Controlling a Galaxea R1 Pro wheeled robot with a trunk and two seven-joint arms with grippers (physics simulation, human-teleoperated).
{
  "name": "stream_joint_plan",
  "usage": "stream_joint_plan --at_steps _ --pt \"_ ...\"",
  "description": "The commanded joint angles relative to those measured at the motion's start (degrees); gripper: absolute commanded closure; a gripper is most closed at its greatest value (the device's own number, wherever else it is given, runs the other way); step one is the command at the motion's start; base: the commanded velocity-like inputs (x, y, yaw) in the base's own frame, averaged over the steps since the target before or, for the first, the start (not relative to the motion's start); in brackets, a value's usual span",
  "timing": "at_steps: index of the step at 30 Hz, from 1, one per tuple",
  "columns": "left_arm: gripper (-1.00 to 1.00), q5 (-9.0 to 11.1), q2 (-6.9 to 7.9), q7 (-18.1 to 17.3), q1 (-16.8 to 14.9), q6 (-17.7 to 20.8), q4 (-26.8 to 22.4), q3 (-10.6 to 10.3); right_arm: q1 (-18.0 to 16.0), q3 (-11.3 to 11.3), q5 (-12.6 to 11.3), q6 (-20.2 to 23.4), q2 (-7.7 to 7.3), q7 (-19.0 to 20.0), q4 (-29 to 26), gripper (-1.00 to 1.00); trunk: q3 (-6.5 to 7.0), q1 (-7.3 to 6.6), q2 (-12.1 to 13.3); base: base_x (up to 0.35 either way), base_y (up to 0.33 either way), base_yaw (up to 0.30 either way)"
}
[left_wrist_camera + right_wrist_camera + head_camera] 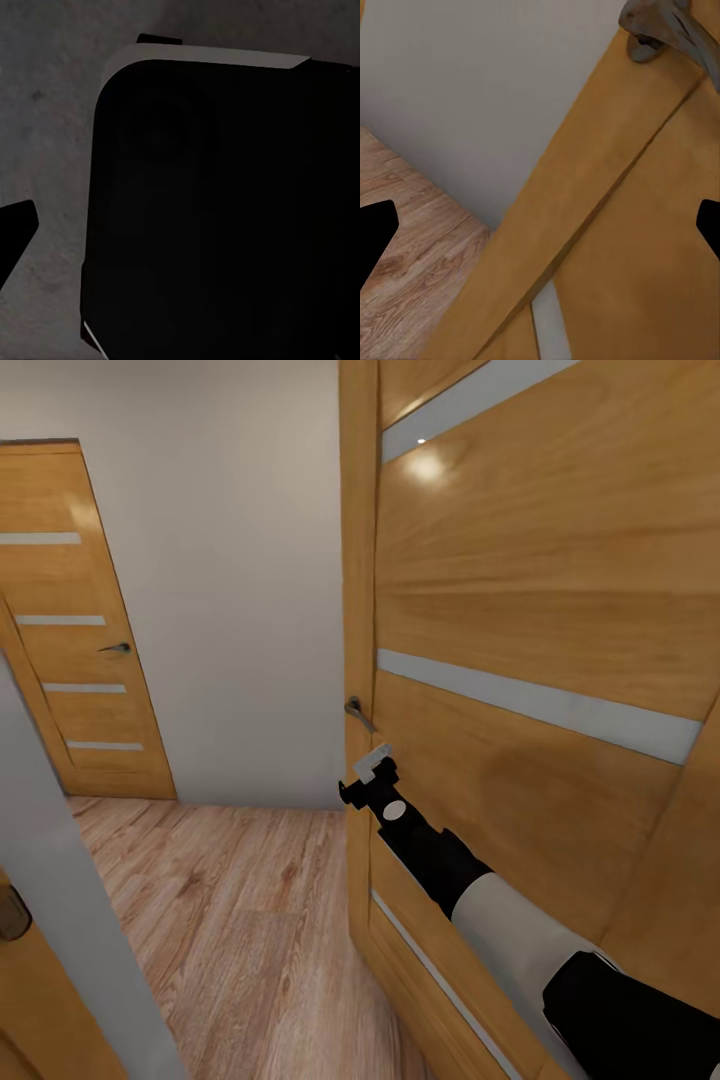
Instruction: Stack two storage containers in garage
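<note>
**One door to clear before any container can be fetched**

Neither storage container appears in these views, so the robot looks to be in transit, judging by the hallway around it. At the right of the head view a wooden door (540, 620) with pale horizontal strips stands ajar, its edge running down the middle of the frame. The right end effector (372, 768) sits just below the metal door handle (358, 712), close to the door's edge; its fingers are apart, each dark tip at an opposite side of the right wrist view, with nothing between them. That view has the handle (660, 30) at its upper right.

A second, closed door (75, 630) stands at the far left, beyond the wood-plank floor (230, 920) and a plain white wall (240, 580).

The left wrist view is dark: a black rounded body (217, 217) over grey speckled ground, one fingertip (15, 232) showing. Whether that left end effector is apart or together I cannot tell.

To do this well, the arm should probably push near the handle edge, swinging the door wide before the base advances.
</note>
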Motion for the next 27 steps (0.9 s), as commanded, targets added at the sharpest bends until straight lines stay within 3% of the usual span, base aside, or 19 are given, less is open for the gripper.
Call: stream_joint_plan --at_steps 1,12,17,27 --pt "-1.0 0.39 -0.02 0.05 -0.01 -0.13 -0.01 0.28 -0.05 0.16 0.58 0.46 0.0 -0.26 -0.06 -1.0 -0.06 0.0 -0.03 0.0 0.0 0.018" --pt "-1.0 0.39 0.03 0.02 -0.01 -0.13 -0.01 0.23 -0.03 0.05 0.24 0.2 0.0 -0.41 0.08 -1.0 -0.06 0.0 -0.03 0.0 0.0 0.003" --pt "-1.0 0.39 0.06 0.01 -0.01 -0.13 -0.01 0.24 -0.05 0.07 -2.67 0.71 0.0 -0.43 0.26 -1.0 -0.06 0.0 -0.03 0.0 0.0 0.0" --pt "-1.0 0.39 0.06 0.09 -0.01 -0.13 -0.01 0.27 -0.05 0.1 -2.76 0.41 0.0 -0.41 2.72 -1.0 -0.06 0.0 -0.03 0.0 -0.044 0.0"
